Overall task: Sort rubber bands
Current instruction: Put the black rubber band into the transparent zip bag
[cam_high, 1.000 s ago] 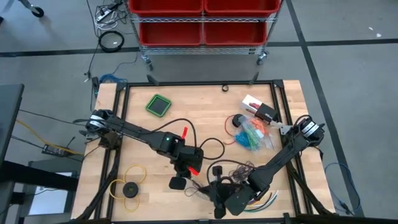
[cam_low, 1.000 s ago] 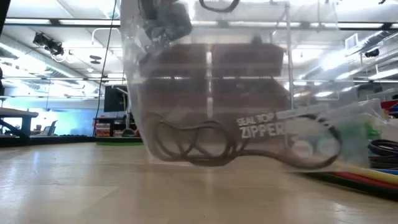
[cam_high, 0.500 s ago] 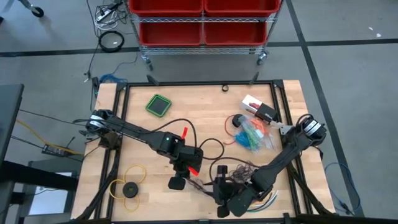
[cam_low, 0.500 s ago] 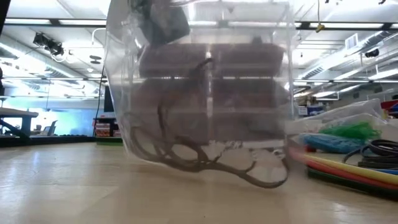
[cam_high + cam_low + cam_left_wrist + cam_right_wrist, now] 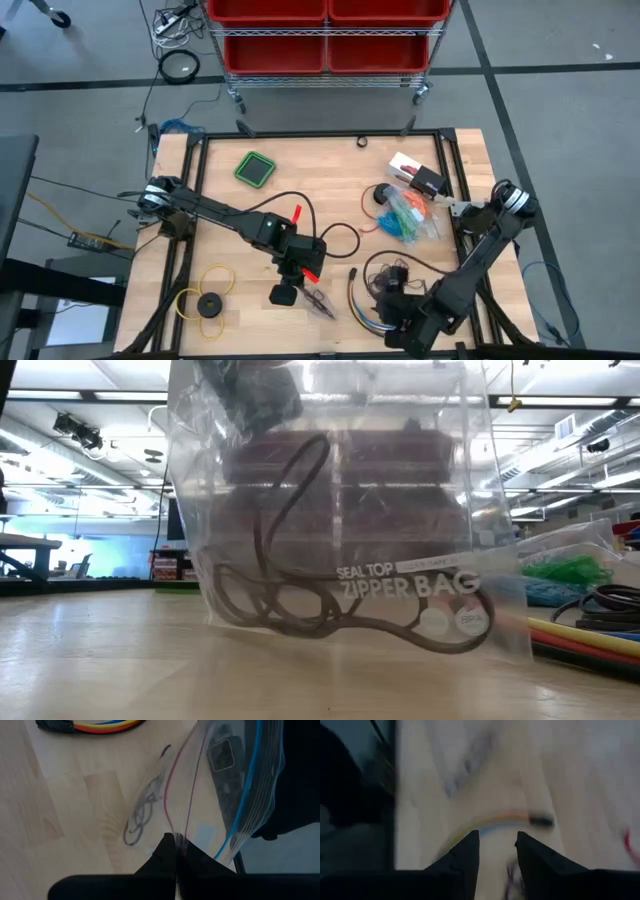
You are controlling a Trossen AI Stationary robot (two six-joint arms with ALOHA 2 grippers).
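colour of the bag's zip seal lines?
Pink and blue lines on the zipper bag; clearest in left wrist view.

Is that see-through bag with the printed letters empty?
No. In the low view the clear zipper bag has dark rubber bands lying in a tangle along its bottom.

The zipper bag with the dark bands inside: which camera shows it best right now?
The low view: the zipper bag fills it, dark rubber bands at its bottom. The left wrist view shows the left gripper pinching its edge. The high view shows it small; the right wrist view misses it.
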